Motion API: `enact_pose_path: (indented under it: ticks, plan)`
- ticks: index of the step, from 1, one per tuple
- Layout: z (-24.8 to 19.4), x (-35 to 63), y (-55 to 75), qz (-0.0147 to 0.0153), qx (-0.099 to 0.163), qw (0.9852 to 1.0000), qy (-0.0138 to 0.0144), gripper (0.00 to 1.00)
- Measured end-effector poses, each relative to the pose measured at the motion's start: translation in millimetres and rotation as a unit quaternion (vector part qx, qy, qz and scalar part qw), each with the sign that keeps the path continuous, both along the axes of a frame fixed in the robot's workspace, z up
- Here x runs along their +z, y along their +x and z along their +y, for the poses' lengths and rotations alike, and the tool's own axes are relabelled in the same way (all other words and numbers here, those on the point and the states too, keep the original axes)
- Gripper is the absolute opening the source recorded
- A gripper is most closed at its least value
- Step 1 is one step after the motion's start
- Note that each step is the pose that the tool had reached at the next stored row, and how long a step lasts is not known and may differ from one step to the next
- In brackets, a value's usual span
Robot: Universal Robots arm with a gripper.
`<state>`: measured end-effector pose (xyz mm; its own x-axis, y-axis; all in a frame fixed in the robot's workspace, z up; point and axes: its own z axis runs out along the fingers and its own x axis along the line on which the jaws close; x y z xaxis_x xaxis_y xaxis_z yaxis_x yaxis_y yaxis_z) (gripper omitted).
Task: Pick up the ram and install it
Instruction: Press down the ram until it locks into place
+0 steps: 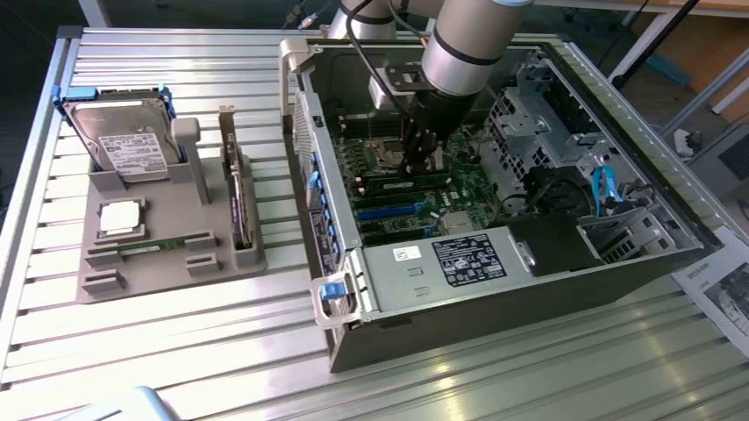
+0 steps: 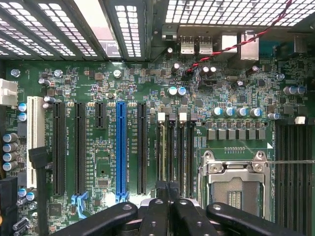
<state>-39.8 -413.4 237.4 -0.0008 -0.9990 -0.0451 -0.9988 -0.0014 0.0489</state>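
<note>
Thin green ram (image 2: 163, 152), edge-on

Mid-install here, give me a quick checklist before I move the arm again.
1. Gripper shut: ok.
2. Gripper above the DIMM slots on the motherboard: ok.
3. Ram held: cannot tell; a ram stick lies in the grey tray.
4. White slot latches open: cannot tell.
5. CPU socket clear of the fingers: ok.
</note>
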Motion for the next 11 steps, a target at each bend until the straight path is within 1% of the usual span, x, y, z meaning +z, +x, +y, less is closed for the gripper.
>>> enact_pose_path:
  ticks: [11]
  plan:
    - [0.0,-2.4,0.0,0.0001,0.000,1.0000,-0.0002,0.10]
